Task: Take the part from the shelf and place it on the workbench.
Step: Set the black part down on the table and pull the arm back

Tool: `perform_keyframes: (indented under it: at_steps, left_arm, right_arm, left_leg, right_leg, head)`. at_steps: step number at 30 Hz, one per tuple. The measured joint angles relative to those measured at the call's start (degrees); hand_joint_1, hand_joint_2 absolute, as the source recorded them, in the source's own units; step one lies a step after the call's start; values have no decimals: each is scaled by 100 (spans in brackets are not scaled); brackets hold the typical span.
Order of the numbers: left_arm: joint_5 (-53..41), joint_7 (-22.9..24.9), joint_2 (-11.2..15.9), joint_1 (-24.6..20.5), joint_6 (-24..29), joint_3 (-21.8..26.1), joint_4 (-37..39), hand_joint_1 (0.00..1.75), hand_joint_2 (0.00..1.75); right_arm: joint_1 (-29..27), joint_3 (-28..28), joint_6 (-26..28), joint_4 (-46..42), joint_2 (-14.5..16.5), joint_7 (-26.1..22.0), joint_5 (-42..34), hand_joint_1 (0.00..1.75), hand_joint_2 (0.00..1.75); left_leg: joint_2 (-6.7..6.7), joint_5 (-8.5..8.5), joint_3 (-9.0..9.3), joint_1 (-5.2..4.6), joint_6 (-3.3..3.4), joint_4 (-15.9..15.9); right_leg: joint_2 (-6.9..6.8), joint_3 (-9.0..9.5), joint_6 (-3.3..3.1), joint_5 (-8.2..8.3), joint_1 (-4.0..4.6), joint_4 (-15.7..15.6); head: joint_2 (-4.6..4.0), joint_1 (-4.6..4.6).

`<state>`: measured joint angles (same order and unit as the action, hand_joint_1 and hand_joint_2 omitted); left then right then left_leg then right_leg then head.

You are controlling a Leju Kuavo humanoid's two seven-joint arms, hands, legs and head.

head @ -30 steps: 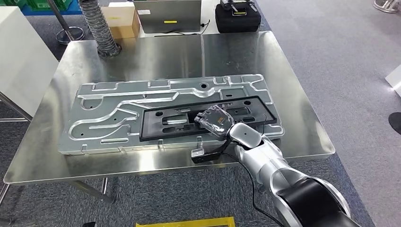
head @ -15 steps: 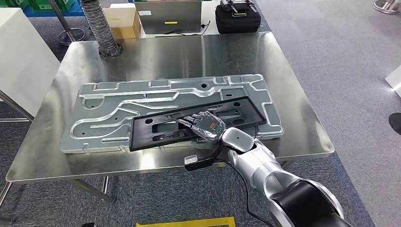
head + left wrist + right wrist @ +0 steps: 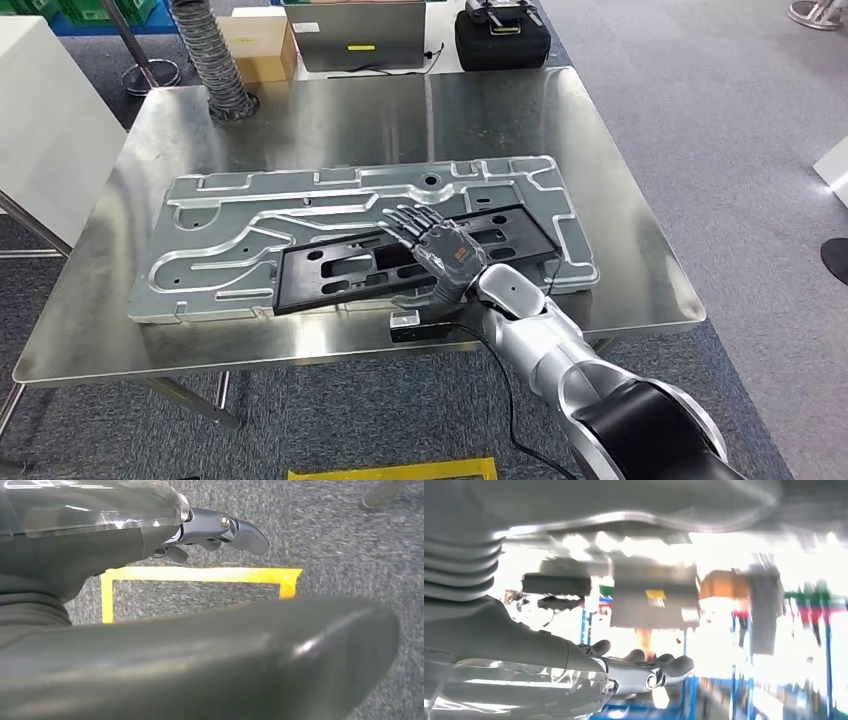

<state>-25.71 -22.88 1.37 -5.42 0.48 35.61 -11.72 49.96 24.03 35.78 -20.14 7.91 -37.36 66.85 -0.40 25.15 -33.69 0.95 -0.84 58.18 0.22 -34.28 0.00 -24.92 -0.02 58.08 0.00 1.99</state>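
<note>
In the head view we see the black plastic frame, a long flat part with slotted cut-outs, lying across the near half of the stamped silver metal panel, which itself rests flat on the steel workbench. Our right hand hovers over the right-hand portion of the frame with its fingers stretched out and apart, palm turned down, holding nothing; we cannot tell whether the fingertips touch the frame. The silver right arm comes up from the lower right corner over the near edge of the bench. In the left wrist view our left hand hangs above grey carpet marked with yellow floor tape; its fingers look loosely extended with nothing in them. At the far edge of the bench stand a ribbed grey hose, a cardboard box and a black case
</note>
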Motion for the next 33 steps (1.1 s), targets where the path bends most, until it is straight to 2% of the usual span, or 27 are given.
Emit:
perform_keyframes:
  at_steps: [2, 3, 4, 6, 7, 8, 9, 11, 12, 13, 15, 17, 18, 19, 21, 22, 23, 24, 25, 27, 28, 29, 31, 33]
  left_arm:
    - [-17, 9, -5, 1, -8, 2, 0, 0, 0]
    - [-25, 12, -8, -3, -12, 2, 0, 0, 0]
    - [-34, 15, -13, -7, -15, 3, 0, 0, 0]
    - [-55, 23, -17, -7, -16, 7, 0, 0, 0]
    - [-62, 27, -21, -4, -19, 10, 0, 0, 0]
    - [-66, 30, -25, 0, -22, 17, 0, 0, 0]
    - [-64, 32, -31, 5, -26, 25, 0, 0, 0]
    - [-39, 28, -53, 17, -38, 44, 0, 0, 0]
    - [-15, 21, -64, 23, -46, 57, 0, 0, 0]
    - [24, 1, -74, 31, -62, 79, 0, 0, 0]
    - [126, -71, -87, 73, -109, 157, 0, 0, 0]
    - [225, -167, -99, 151, -161, 258, 0, 0, 0]
    - [258, -206, -108, 191, -177, 303, 0, 0, 0]
    - [279, -233, -115, 224, -188, 344, 0, 0, 0]
    - [301, -260, -124, 259, -199, 412, 0, 0, 0]
    - [313, -267, -126, 267, -205, 441, 0, 0, 0]
    - [326, -271, -129, 271, -213, 467, 0, 0, 0]
    - [339, -274, -133, 273, -219, 491, 0, 0, 0]
    - [349, -275, -138, 273, -223, 520, 0, 0, 0]
    - [358, -257, -147, 274, -223, 584, 0, 0, 0]
    - [360, -240, -154, 279, -221, 614, 0, 0, 0]
    - [357, -218, -162, 288, -219, 642, 0, 0, 0]
    - [337, -189, -182, 308, -224, 688, 0, 0, 0]
    - [304, -191, -206, 312, -243, 721, 0, 0, 0]
  right_arm:
    - [-51, -43, 65, -264, -13, -176, -848, 0, 0]
    - [-89, 8, 60, -492, -45, -203, -1501, 0, 0]
    - [-151, 107, 42, -819, -107, -218, -2341, 0, 0]
    - [-315, 359, -17, -1634, -292, -239, -4115, 0, 0]
    - [-429, 459, -71, -2090, -410, -242, -4824, 0, 0]
    - [-558, 519, -131, -2585, -535, -246, -5337, 0, 0]
    - [-680, 538, -200, -3070, -663, -251, -5696, 0, 0]
    - [-913, 444, -290, -4073, -908, -260, -6094, 0, 0]
    - [-1022, 340, -275, -4517, -1009, -264, -6167, 0, 0]
    - [-1142, 184, -200, -4932, -1102, -266, -6159, 0, 0]
    - [-1437, -263, 83, -5604, -1262, -270, -5902, 0, 0]
    - [-1785, -848, 315, -6046, -1378, -264, -5365, 0, 0]
    - [-1965, -1181, 363, -6200, -1413, -261, -5062, 0, 0]
    - [-2130, -1491, 381, -6316, -1430, -257, -4802, 0, 0]
    - [-2413, -2006, 390, -6484, -1448, -254, -4502, 0, 0]
    - [-2539, -2190, 392, -6539, -1452, -252, -4382, 0, 0]
    - [-2670, -2369, 395, -6579, -1457, -251, -4217, 0, 0]
    - [-2823, -2570, 398, -6616, -1458, -251, -4011, 0, 0]
    - [-3013, -2793, 402, -6645, -1458, -251, -3806, 0, 0]
    - [-3473, -3318, 409, -6689, -1461, -251, -3557, 0, 0]
    - [-3719, -3585, 411, -6686, -1465, -249, -3511, 0, 0]
    - [-3951, -3844, 411, -6663, -1468, -246, -3496, 0, 0]
    - [-4376, -4301, 411, -6579, -1462, -242, -3486, 0, 0]
    - [-4722, -4667, 411, -6489, -1434, -243, -3416, 0, 0]
  left_leg:
    - [5, -28, 0, 10, 76, -24]
    - [10, -43, 0, 15, 113, -41]
    - [14, -55, -1, 21, 143, -53]
    - [17, -57, -12, 12, 170, -53]
    - [14, -57, -14, 7, 174, -51]
    - [7, -55, -13, 3, 177, -50]
    - [0, -52, -8, -4, 177, -48]
    - [-9, -41, 7, -18, 171, -46]
    - [-10, -32, 10, -35, 160, -39]
    - [-10, -24, 10, -45, 146, -35]
    - [-13, -14, 16, -54, 103, -44]
    - [-5, 30, 32, -51, 51, -28]
    - [1, 117, 3, -51, 29, 73]
    - [7, 262, -80, -49, 10, 290]
    - [12, 653, -403, -34, -19, 1033]
    - [12, 793, -561, -29, -32, 1384]
    - [13, 837, -643, -26, -40, 1574]
    - [13, 769, -611, -24, -39, 1532]
    - [13, 605, -459, -22, -29, 1247]
    - [6, 264, -20, -30, 14, 426]
    - [1, 165, 132, -38, 41, 132]
    - [-5, 127, 204, -48, 68, -17]
    - [-10, 99, 195, -66, 127, -56]
    - [1, 30, 175, -60, 209, -107]
  right_leg:
    - [-1, -21, 63, -46, -15, 45]
    - [-3, -84, 93, -150, -23, 189]
    - [-5, -206, 119, -314, -30, 459]
    - [-7, -572, 153, -691, -35, 1251]
    - [-7, -721, 159, -790, -35, 1564]
    - [-7, -782, 155, -780, -35, 1684]
    - [-7, -728, 139, -657, -32, 1561]
    - [-10, -364, 70, -254, -14, 773]
    - [-19, -180, 39, -105, 1, 379]
    - [-26, -57, 14, -24, 18, 111]
    - [-38, 10, -13, -17, 47, -27]
    - [-47, 50, -63, -3, 23, -78]
    - [-56, 75, -91, 9, 5, -110]
    - [-64, 95, -115, 19, -14, -139]
    - [-72, 102, -138, 21, -15, -145]
    - [-70, 98, -139, 23, -15, -139]
    - [-68, 96, -139, 25, -15, -132]
    - [-65, 97, -134, 27, -16, -123]
    - [-67, 103, -122, 20, -16, -115]
    - [-87, 112, -81, 0, -3, -93]
    - [-99, 109, -51, -5, 6, -82]
    - [-109, 103, -20, -2, 15, -75]
    - [-114, 96, 48, 28, 11, -82]
    - [-93, 68, 117, -61, -15, -19]
  head:
    - [0, -1]
    - [0, -1]
    - [0, -1]
    - [0, 0]
    - [0, 0]
    - [0, 0]
    - [0, 0]
    - [0, 0]
    - [0, 0]
    - [0, 0]
    - [0, 0]
    - [0, 0]
    - [0, 0]
    - [0, 0]
    - [0, 0]
    - [0, 0]
    - [0, 0]
    - [0, 0]
    - [0, 0]
    - [0, 0]
    - [0, -1]
    - [0, -1]
    - [0, -1]
    - [0, -1]
